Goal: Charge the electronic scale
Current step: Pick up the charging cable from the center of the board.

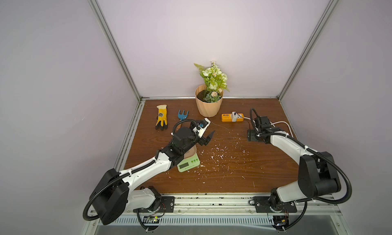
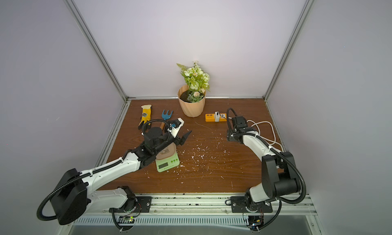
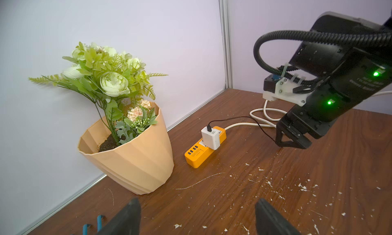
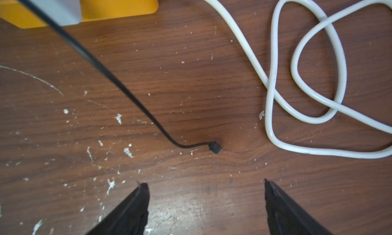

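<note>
The electronic scale (image 1: 188,165) (image 2: 167,163) is light green with a tan tray and sits near the front left, partly hidden under my left arm. My left gripper (image 1: 209,137) (image 3: 197,204) hovers open and empty beyond the scale, facing the back wall. A white charger cube (image 1: 234,116) (image 3: 210,138) is plugged into the orange power strip (image 1: 228,117) (image 3: 197,157). A thin black cable runs from the cube to its loose plug end (image 4: 215,148), which lies on the table. My right gripper (image 4: 204,184) (image 3: 290,143) points down just short of that plug, open, holding nothing.
A peach flowerpot (image 1: 209,108) with green-white flowers stands at the back centre. A yellow glove (image 1: 161,119) and a blue hand rake (image 1: 182,115) lie at the back left. The strip's white cord (image 4: 275,74) loops beside the plug. White flecks litter the wooden table (image 1: 233,176).
</note>
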